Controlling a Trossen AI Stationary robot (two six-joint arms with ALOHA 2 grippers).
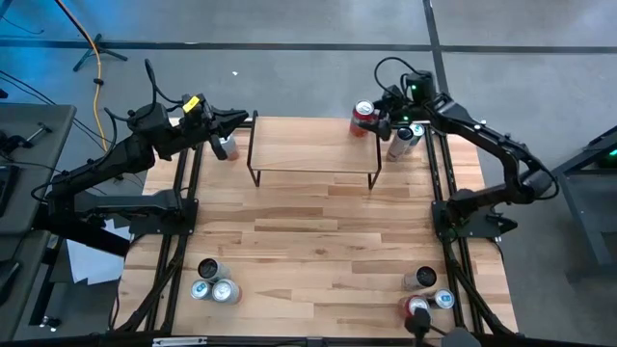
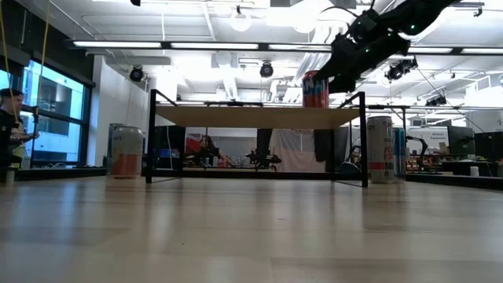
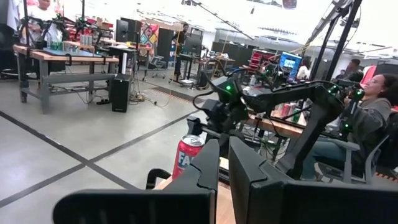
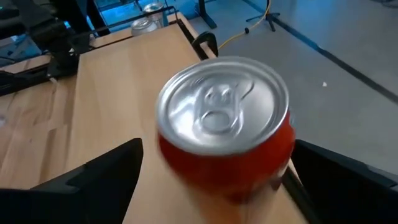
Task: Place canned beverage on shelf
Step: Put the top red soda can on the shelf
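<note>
While the red can [image 1: 363, 115] stands upright on the shelf [image 1: 313, 154], it sits right at the far right corner of the plank, close to both the far edge and the right end. The right gripper [image 1: 384, 123] hangs just beside it with its fingers [image 4: 93, 180] spread wide, one on each side of the can and clear of its wall in the right wrist view; nothing is pinched. In the low view the can shows on top of the plank near the right leg, with the dark gripper above and to its right.

Most of the plank to the left of the can is bare wood, and the tabletop [image 1: 318, 260] in front of the shelf is open across its middle. Two cans stand just off the shelf's right end, under the right arm, so room on that side is tight. Another can [image 1: 225, 146] stands beyond the shelf's left end, near the left gripper [image 1: 231, 120], whose fingers are pressed together and hold nothing. Three cans [image 1: 214, 285] cluster near the table's front left edge, and three more [image 1: 425, 292] near the front right corner, all well apart from the shelf.
</note>
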